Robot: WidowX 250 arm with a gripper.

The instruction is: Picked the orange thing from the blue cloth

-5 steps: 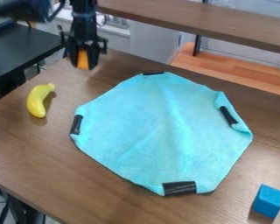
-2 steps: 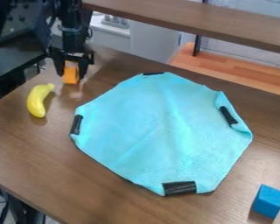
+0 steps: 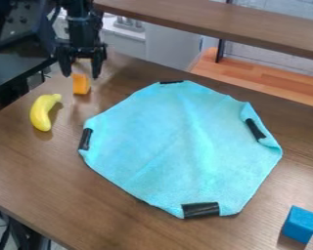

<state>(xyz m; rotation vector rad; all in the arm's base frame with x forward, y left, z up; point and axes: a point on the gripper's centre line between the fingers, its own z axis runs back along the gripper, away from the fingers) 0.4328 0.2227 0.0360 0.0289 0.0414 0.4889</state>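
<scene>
One orange block (image 3: 81,85) is sitting on the table (image 3: 48,171) at upper left, its long axis running roughly up-and-down in the frame; the gripper (image 3: 81,76) is hanging released, its fingers spreading apart.

Tool (image 3: 81,70) now spread open, orange block (image 3: 81,84) released onto table (image 3: 120,195)

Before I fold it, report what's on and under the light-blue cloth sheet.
On the light-blue cloth sheet: four black tape-like strips near its edges. Under it: the brown wood-grain table, visible around it; anything beneath the middle is covered.
</scene>
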